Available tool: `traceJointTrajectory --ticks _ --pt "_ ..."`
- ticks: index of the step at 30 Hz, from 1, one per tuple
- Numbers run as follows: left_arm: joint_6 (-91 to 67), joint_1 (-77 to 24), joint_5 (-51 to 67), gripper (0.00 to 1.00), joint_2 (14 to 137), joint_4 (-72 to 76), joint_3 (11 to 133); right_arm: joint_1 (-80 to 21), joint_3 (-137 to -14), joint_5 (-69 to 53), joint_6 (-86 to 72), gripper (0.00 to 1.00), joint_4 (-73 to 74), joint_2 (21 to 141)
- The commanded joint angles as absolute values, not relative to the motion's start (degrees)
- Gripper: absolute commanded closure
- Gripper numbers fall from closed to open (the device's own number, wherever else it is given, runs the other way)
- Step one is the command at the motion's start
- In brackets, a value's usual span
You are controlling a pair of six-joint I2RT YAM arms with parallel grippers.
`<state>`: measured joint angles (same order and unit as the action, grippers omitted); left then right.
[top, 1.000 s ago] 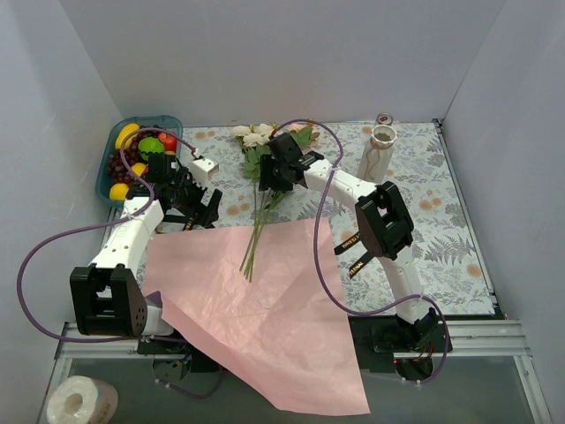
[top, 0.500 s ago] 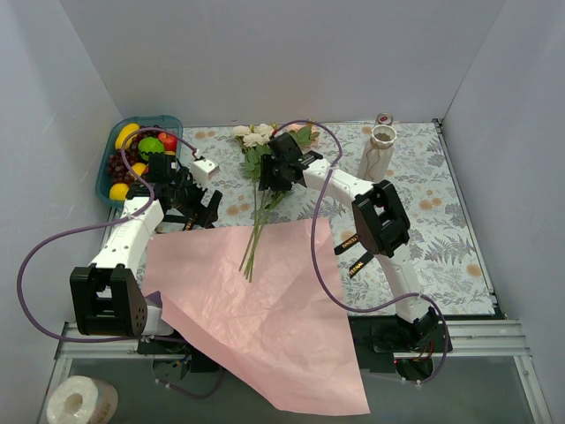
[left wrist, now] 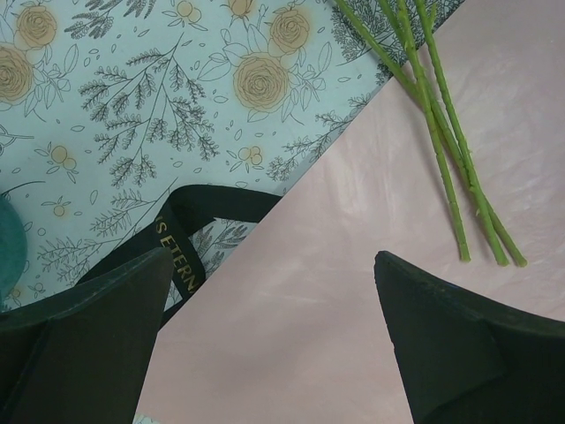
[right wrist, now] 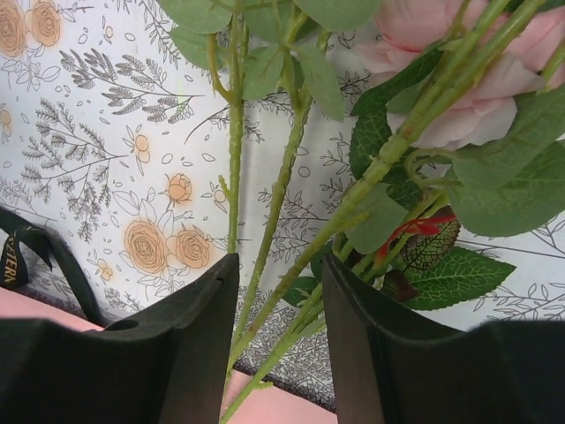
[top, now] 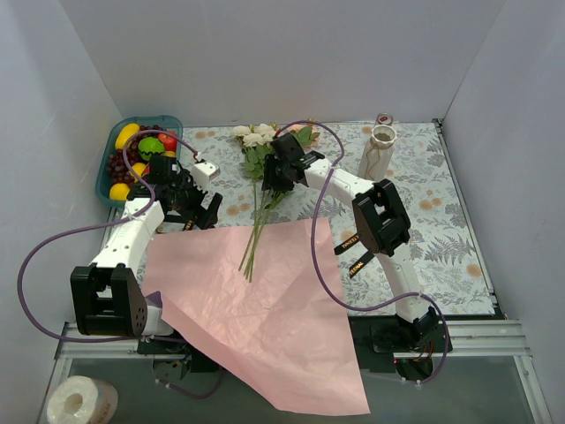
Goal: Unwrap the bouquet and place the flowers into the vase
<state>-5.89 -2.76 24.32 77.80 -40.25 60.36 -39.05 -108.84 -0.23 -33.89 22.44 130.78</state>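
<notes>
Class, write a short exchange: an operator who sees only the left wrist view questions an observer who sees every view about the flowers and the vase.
Operator: I see only stem ends on pink paper. Where is the vase?
Observer: The vase stands upright at the far right, apart from the flowers.
Operator: Is the right gripper on them?
Observer: Its fingers straddle the stems below the leaves, with the jaws not closed.

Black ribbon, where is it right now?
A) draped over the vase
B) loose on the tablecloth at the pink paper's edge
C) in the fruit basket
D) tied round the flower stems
B: the left wrist view shows the black ribbon lying slack on the tablecloth beside the edge of the pink paper, well apart from the stems.
</notes>
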Motion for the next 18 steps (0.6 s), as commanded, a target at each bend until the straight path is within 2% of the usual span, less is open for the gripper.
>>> traceJointTrajectory --ticks 1,3,7,16,18 --pt "-4.8 -2.8 23.2 0.02 75.8 -39.7 59.4 -38.5 -107.8 -0.4 -35.9 0.52 20.3 131.6" --pt "-4.7 -2.8 23.2 0.02 75.7 -39.7 59.3 -38.6 -105.8 -0.4 -36.1 0.52 17.8 131.0" --pt "-4.4 -2.8 24.2 0.02 75.9 -41.2 59.4 -38.6 -106.6 -0.4 -36.3 0.61 17.8 131.2" --pt "-4.2 -2.8 24.4 0.02 74.7 -41.7 59.2 -38.5 -106.4 1.8 -37.7 0.64 16.5 131.7" --pt "-4.0 -2.8 24.4 0.02 74.4 -41.9 58.9 -38.6 -105.6 1.6 -38.0 0.68 16.1 131.7"
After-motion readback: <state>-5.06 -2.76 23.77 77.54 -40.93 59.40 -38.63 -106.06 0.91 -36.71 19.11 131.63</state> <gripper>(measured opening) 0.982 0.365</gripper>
